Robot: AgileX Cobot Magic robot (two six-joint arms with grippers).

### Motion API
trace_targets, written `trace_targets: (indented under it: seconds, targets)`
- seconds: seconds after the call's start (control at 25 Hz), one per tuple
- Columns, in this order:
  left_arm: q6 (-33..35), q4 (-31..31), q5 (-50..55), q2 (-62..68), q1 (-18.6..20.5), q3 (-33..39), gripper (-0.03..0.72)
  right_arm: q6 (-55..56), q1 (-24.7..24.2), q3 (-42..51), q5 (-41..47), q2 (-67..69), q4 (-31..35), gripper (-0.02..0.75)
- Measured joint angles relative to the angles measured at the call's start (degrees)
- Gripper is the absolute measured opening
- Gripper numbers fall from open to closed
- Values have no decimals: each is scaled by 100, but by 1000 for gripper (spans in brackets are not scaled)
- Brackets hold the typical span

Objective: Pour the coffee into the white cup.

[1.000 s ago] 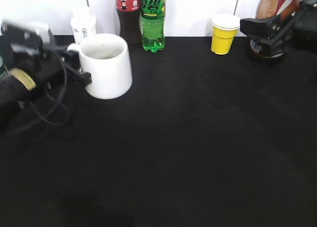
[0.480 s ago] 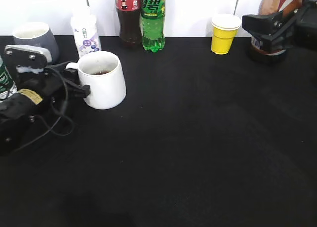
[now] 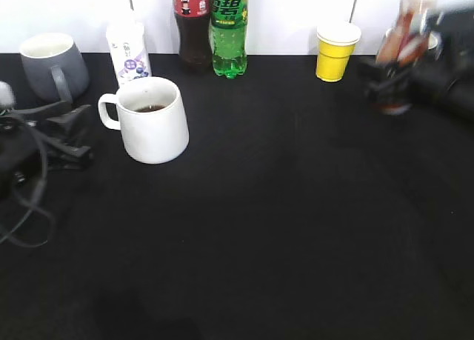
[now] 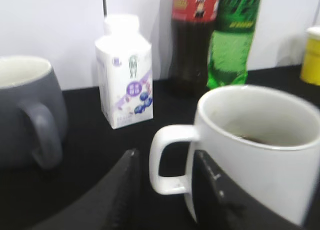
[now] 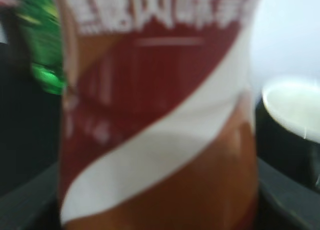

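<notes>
Both arms low: left gripper (image 3: 78,136) beside white cup (image 3: 152,119).

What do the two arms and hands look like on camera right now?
Left hand: matte black, with long tapering fingers and a black cable looping beside the arm. Right hand: also black and blocky, but motion-blurred, so no markings can be made out.

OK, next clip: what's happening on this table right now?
The white cup stands on the black table with a little dark coffee in it. The left gripper is open beside its handle, not touching it. At the far right, the right gripper holds a brown coffee bottle roughly upright; that side is blurred. Other drinks line the back wall.
</notes>
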Motion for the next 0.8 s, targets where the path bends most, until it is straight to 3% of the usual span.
trace_targets:
  seconds: [0.08, 0.28, 0.36, 0.48, 0.64, 0.8]
  targets:
    - [0, 109, -5, -246, 0, 76, 279, -226, 0, -12, -793, 744, 487, 514]
    - [-6, 152, -24, -485, 0, 82, 279, -269, 0, -127, -1218, 1474, 627, 514]
    - [-6, 158, -24, -485, 0, 82, 279, -280, 0, -136, -1235, 1495, 627, 529]
    - [-10, 158, -24, -485, 0, 82, 279, -251, 0, -100, -895, 1467, 738, 629]
    - [-10, 158, 277, -485, 0, 82, 279, -202, 0, 535, -848, 1065, 744, 637]
    - [-210, 158, 1446, -606, 0, 82, 279, -195, 0, 1248, -531, 135, 744, 629]
